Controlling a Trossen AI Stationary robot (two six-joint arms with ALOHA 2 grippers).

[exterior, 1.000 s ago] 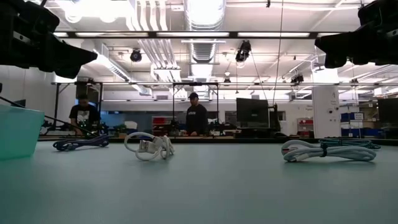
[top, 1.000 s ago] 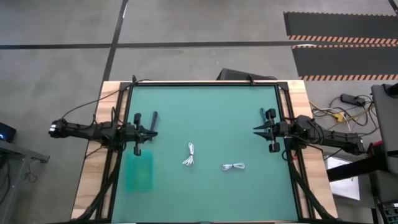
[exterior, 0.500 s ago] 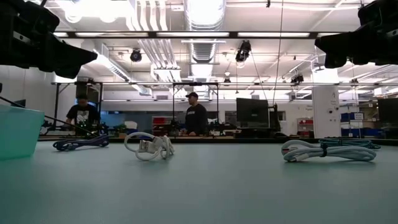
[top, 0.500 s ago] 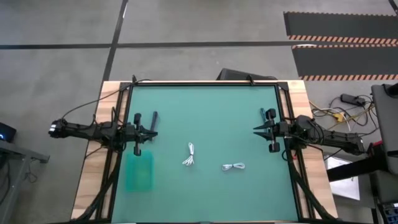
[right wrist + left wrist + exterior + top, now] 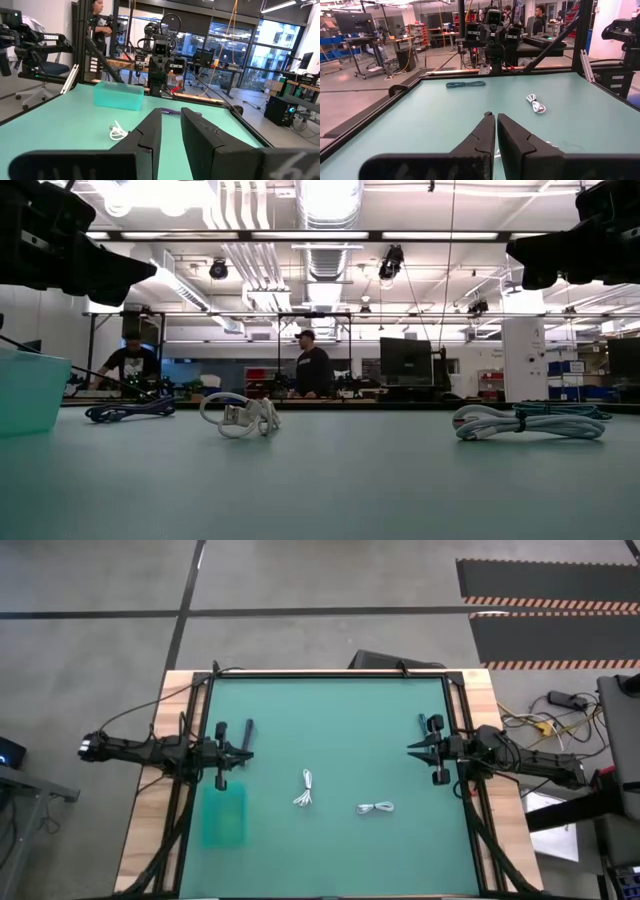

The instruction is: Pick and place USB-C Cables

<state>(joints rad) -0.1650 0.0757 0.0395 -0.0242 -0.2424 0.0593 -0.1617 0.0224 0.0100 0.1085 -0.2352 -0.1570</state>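
Note:
Two white coiled USB-C cables lie flat on the green mat: one near the middle (image 5: 306, 790) (image 5: 238, 415), the other toward the right (image 5: 376, 808) (image 5: 525, 423). One of them also shows in the left wrist view (image 5: 536, 104), and one in the right wrist view (image 5: 117, 131). My left gripper (image 5: 245, 750) (image 5: 495, 116) hovers level at the table's left side, shut and holding nothing. At the right side, my right gripper (image 5: 412, 748) (image 5: 170, 111) hovers level, with a narrow gap between its fingers and nothing in it. Both point toward the table's middle, well away from the cables.
A translucent green bin (image 5: 224, 815) (image 5: 119, 95) stands on the mat near the left edge, just toward the near side of my left gripper. A dark cable bundle (image 5: 465, 84) lies by the right arm's base. People stand in the room beyond the table.

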